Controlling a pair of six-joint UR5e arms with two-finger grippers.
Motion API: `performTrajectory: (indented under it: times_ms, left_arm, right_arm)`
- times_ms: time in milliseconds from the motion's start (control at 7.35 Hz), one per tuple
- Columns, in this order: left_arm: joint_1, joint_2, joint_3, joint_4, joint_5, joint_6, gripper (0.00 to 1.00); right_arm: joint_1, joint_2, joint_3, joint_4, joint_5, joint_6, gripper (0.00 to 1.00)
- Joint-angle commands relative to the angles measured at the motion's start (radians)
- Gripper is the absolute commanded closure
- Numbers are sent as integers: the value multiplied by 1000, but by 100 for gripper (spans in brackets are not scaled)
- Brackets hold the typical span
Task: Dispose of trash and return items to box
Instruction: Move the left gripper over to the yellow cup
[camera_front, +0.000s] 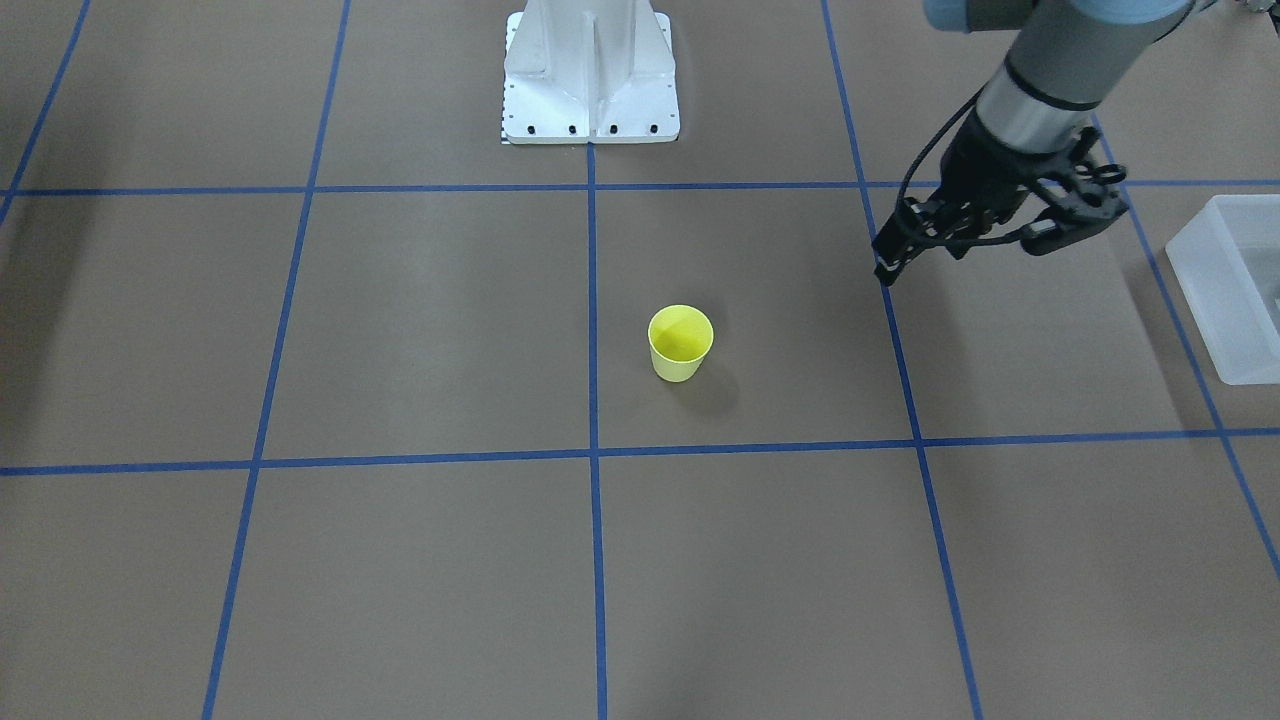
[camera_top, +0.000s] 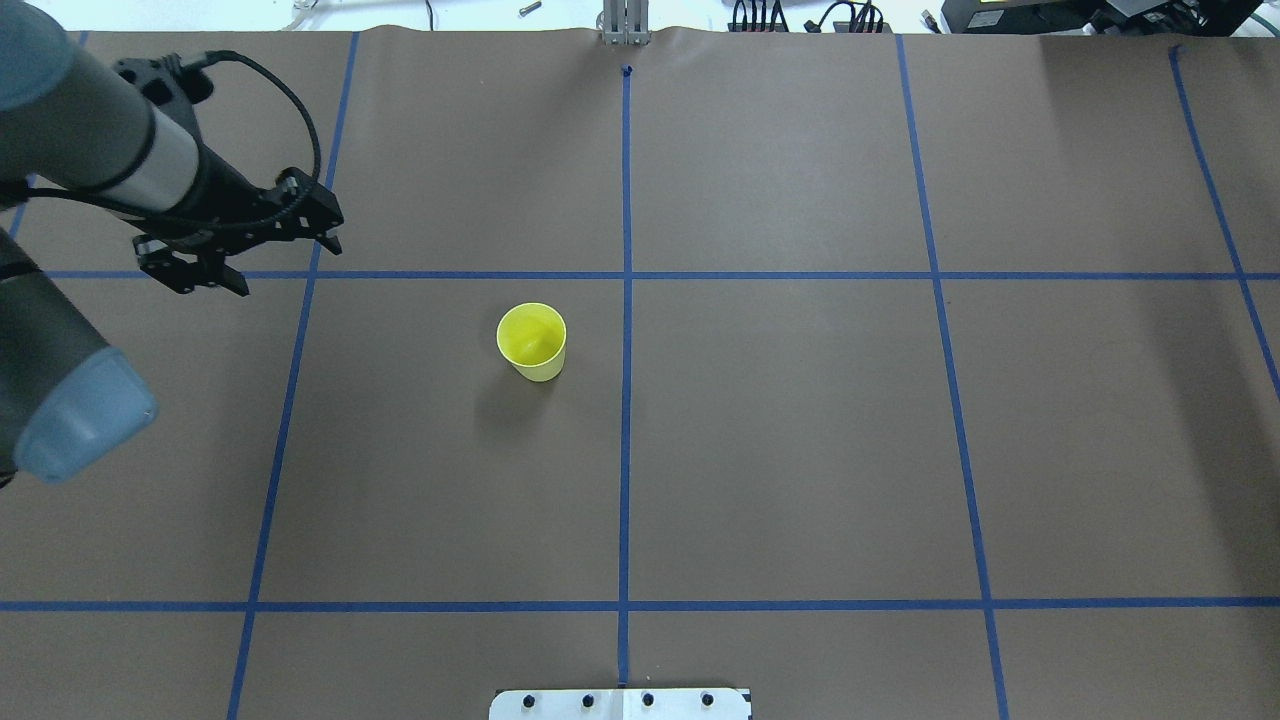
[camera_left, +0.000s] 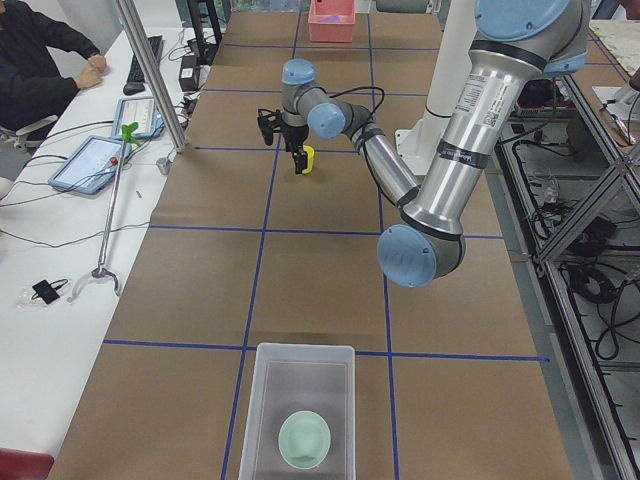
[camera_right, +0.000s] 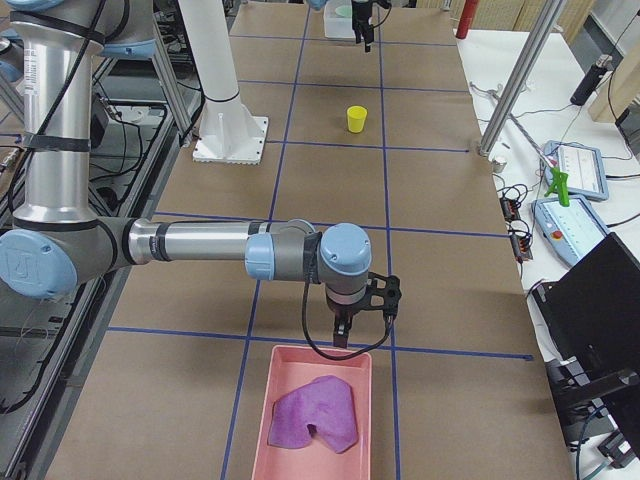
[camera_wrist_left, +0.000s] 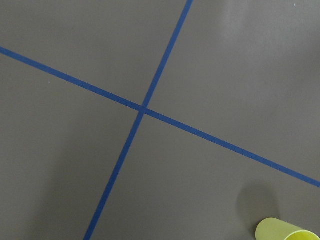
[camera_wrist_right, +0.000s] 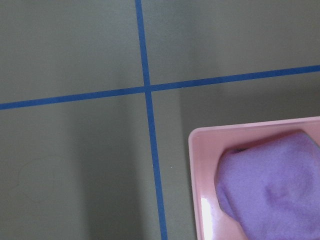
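The yellow cup (camera_top: 532, 342) stands upright and alone near the table's middle; it also shows in the front view (camera_front: 680, 345) and at the lower right edge of the left wrist view (camera_wrist_left: 285, 231). The pale green bowl (camera_left: 304, 438) lies inside the frosted-white box (camera_left: 262, 400) at the table's left end; a corner of the box shows in the front view (camera_front: 1215, 300). My left gripper (camera_top: 285, 262) is open and empty. It hovers above the table between the box and the cup, apart from both. My right gripper (camera_right: 345, 338) hangs just over the near rim of a pink tray; it is open.
The pink tray (camera_right: 285, 372) at the table's right end holds a purple cloth (camera_right: 312, 415), also in the right wrist view (camera_wrist_right: 272, 185). The white robot base (camera_front: 590, 80) stands at the table's edge. Blue tape lines cross the brown table. An operator sits beside the table.
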Motion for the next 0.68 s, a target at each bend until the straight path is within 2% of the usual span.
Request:
performTrajectory:
  times_ms: [0,272,544]
  left_arm:
    - [99,-118,103,-45,69,-141,1]
    - [173,-151,222,-172,135,-201,1]
    - [215,-158,295,-263,146,-209,1]
  right_arm:
    - [-48,-6,1,49,-5,69,0]
    - [-55,-9,3,49,-2,68,0]
    - [-59,-9,3,49,-1,68,0]
